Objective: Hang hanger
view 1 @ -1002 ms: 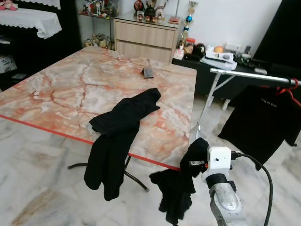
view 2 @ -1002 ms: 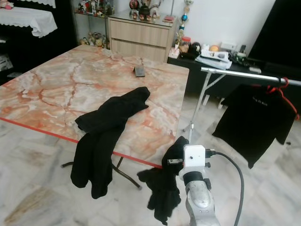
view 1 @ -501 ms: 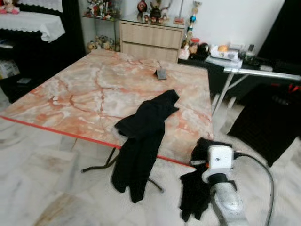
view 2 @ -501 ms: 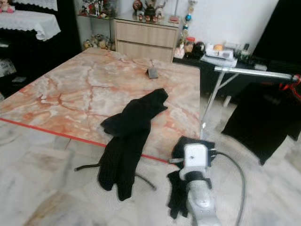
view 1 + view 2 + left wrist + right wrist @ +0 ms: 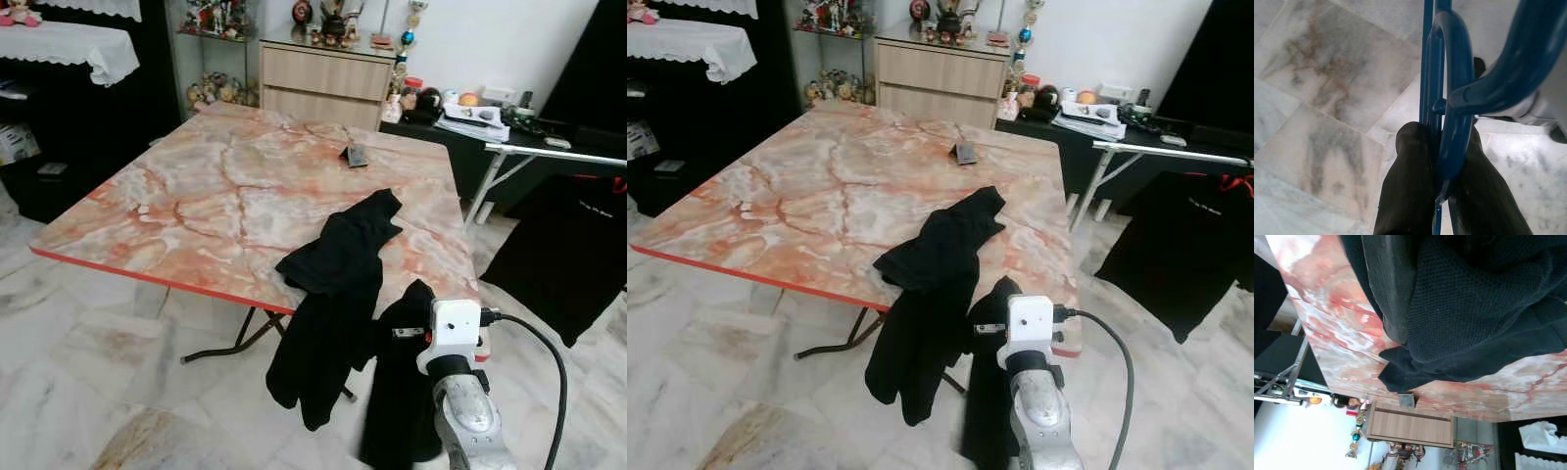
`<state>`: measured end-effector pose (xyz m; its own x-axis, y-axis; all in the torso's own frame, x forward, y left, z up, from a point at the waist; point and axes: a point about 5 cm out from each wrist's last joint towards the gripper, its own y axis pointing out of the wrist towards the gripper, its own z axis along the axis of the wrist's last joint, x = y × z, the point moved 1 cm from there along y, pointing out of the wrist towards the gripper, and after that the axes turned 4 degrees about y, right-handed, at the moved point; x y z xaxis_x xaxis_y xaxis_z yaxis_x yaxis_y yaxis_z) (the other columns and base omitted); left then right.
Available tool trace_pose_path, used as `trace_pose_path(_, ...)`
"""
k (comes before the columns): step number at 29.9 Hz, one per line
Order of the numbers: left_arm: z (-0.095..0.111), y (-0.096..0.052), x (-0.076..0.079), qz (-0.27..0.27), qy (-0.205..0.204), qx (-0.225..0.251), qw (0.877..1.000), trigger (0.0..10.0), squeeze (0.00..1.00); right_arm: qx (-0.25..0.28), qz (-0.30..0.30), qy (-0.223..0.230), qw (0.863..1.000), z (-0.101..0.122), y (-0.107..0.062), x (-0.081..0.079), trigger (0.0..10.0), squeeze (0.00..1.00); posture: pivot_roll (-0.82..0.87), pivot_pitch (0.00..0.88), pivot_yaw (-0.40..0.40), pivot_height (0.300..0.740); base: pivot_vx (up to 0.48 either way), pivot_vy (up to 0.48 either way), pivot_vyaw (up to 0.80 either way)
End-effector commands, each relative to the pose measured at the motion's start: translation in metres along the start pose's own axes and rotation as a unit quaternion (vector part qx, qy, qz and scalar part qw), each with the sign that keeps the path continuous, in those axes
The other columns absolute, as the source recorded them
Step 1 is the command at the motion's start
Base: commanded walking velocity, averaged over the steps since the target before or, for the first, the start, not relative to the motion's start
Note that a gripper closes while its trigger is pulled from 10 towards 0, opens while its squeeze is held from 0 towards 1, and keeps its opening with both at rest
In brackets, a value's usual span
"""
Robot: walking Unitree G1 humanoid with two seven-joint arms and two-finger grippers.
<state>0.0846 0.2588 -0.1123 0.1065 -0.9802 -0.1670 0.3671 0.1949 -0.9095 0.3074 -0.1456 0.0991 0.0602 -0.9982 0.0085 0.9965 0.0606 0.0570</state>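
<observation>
Left gripper (image 5: 1442,161): fingers (image 5: 1410,186) pinched tight on the blue hanger (image 5: 1449,88), hook end running up past the wrist camera over marble floor (image 5: 1312,98). That's the task item, carried low and ready for hanging.

Right gripper (image 5: 416,308): holds a black garment (image 5: 402,401) that hangs from the wrist down toward the floor; in the wrist view dark fabric covers the fingers, so their gap can't be read.

Second black garment (image 5: 338,264) drapes over the marble desk (image 5: 225,186) edge at 5 o'clock, half hanging off, likely queued.

Clothes rail (image 5: 554,155) at 2 o'clock of the desk, with a black T-shirt (image 5: 563,245) on it. Probable destination for the hanger.
</observation>
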Motion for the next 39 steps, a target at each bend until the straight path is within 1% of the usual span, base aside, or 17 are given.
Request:
trace_pose_path(1, -0.001, 0.0, 0.003, -0.002, 0.002, -0.002, 1.0, 10.0, 0.0, 0.04, -0.012, -0.004, 0.999, 0.019, 0.005, 0.006, 10.0, 0.0, 0.12, 0.0, -0.057, 0.74, 0.0, 0.0, 0.0)
trace_pose_path(4, 0.001, 0.001, 0.004, -0.004, 0.001, 0.001, 1.0, 10.0, 0.0, 0.048, -0.014, -0.003, 0.999, 0.023, 0.007, 0.007, 10.0, 0.0, 0.12, 0.0, -0.055, 0.74, 0.0, 0.0, 0.0)
trace_pose_path(9, 0.004, 0.001, 0.003, -0.003, 0.003, 0.003, 1.0, 10.0, 0.0, 0.045, -0.013, -0.006, 0.999, 0.022, 0.009, 0.007, 10.0, 0.0, 0.12, 0.0, -0.057, 0.74, 0.0, 0.0, 0.0)
trace_pose_path(11, 0.003, 0.001, 0.002, 0.0, 0.006, 0.002, 1.0, 10.0, 0.0, 0.05, -0.012, -0.003, 0.999, 0.024, 0.011, 0.005, 10.0, 0.0, 0.12, 0.0, -0.057, 0.74, 0.0, 0.0, 0.0)
trace_pose_path(14, 0.003, 0.001, 0.0, 0.001, 0.001, 0.003, 1.0, 10.0, 0.0, 0.059, -0.014, 0.0, 0.998, 0.029, 0.014, 0.004, 10.0, 0.0, 0.12, 0.0, -0.054, 0.74, 0.0, 0.0, 0.0)
trace_pose_path(17, 0.001, 0.0, -0.003, 0.001, 0.0, 0.003, 1.0, 10.0, 0.0, 0.08, -0.023, 0.001, 0.997, 0.042, 0.022, 0.008, 10.0, 0.0, 0.12, 0.0, -0.05, 0.74, 0.0, 0.0, 0.0)
trace_pose_path(19, -0.001, -0.001, -0.003, 0.0, 0.0, 0.002, 1.0, 10.0, 0.0, 0.098, -0.026, -0.001, 0.995, 0.055, 0.031, 0.011, 10.0, 0.0, 0.12, 0.0, -0.048, 0.74, 0.0, 0.0, 0.0)
trace_pose_path(20, -0.001, -0.001, -0.003, 0.0, 0.0, 0.002, 1.0, 10.0, 0.0, 0.098, -0.026, -0.001, 0.995, 0.055, 0.031, 0.011, 10.0, 0.0, 0.12, 0.0, -0.048, 0.74, 0.0, 0.0, 0.0)
trace_pose_path(22, -0.002, -0.001, -0.003, 0.001, 0.0, 0.001, 1.0, 10.0, 0.0, 0.111, -0.028, -0.001, 0.993, 0.065, 0.039, 0.014, 10.0, 0.0, 0.12, 0.0, -0.05, 0.74, 0.0, 0.0, 0.0)
trace_pose_path(26, -0.002, -0.001, -0.002, 0.002, -0.004, 0.002, 1.0, 10.0, 0.0, 0.112, -0.027, -0.006, 0.993, 0.068, 0.045, 0.014, 10.0, 0.0, 0.12, 0.0, -0.053, 0.74, 0.0, 0.0, 0.0)
trace_pose_path(36, -0.002, 0.0, 0.007, -0.002, 0.0, 0.0, 1.0, 10.0, 0.0, 0.113, -0.017, -0.004, 0.993, 0.068, 0.047, 0.006, 10.0, 0.0, 0.12, 0.0, -0.045, 0.74, 0.0, 0.0, 0.0)
trace_pose_path(39, 0.013, 0.003, 0.008, -0.002, 0.002, 0.008, 1.0, 10.0, 0.0, 0.118, -0.016, -0.006, 0.993, 0.071, 0.049, 0.005, 10.0, 0.0, 0.11, 0.0, -0.042, 0.74, 0.0, 0.0, 0.0)
